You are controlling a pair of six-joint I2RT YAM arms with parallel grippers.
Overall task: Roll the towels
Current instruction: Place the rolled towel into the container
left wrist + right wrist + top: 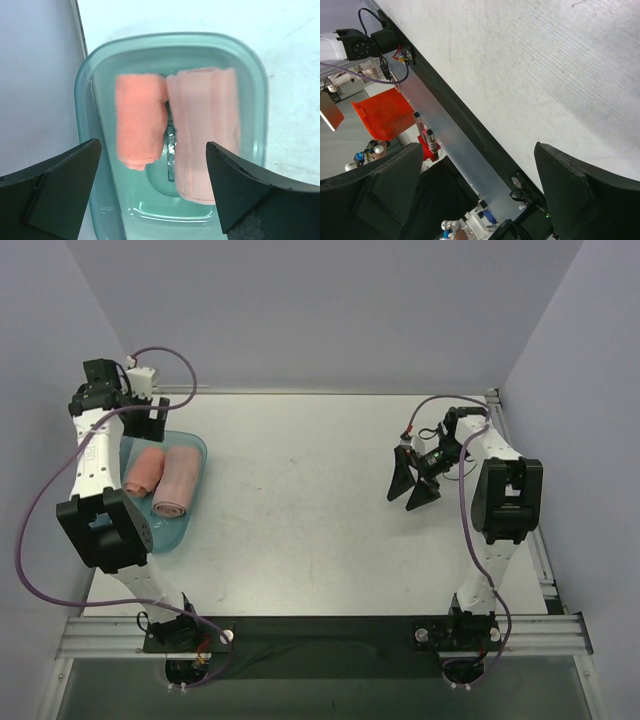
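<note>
1. The towels (172, 480), in the top view, were two pink rolls. They lay side by side in the teal tray (190, 515) at the left side of the table (320, 540). The left gripper (147, 420) hung over the far end of the tray with its fingers spread wide, and it held nothing. The right gripper (412, 490) was well apart on the right side, also spread wide and holding nothing. I saw no flat towel on the table, so I thought the rolling was likely done. My worry was the left arm, which leaned right over the tray. A low pull back could bump the tray and slide it.

2. In the left wrist view, the darker roll (140, 127) and the paler roll (205, 135) touched only near one end. The left gripper (152, 147) was wide apart above them. If I let it drop, a finger could hit the tray rim (255, 70). It could also snag a soft roll and make it come open. Pulling one roll could drag the other along too.

3. In the right wrist view, I saw only bare table (545, 60) and its near edge, with no towel. The right gripper (477, 147) stood wide apart. I saw little risk here, unless a fast swing left knocked the tray.
</note>
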